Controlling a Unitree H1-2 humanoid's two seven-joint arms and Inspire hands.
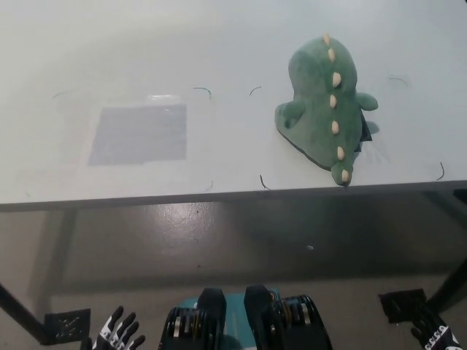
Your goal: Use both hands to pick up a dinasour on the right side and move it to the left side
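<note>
While lying on the table: the dinosaur (325, 106) sits right of the grey patch (140, 133), tail tip at the near edge.
Look: green plush, cream spikes down its back, stubby limbs splayed.
Table (233, 44): pale, with thin dark marks between patch and toy.
Left hand (115, 334): black, far below the patch, fingers spread, holding nothing.
Right hand (436, 335): black, below the toy; finger state unclear.

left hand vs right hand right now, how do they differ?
The left hand is black and sits at the lower left; the right hand is black and sits at the lower right. The left hand's fingers are spread apart; the right hand is too cropped to judge. Both are low, off the table, far from the dinosaur.
</note>
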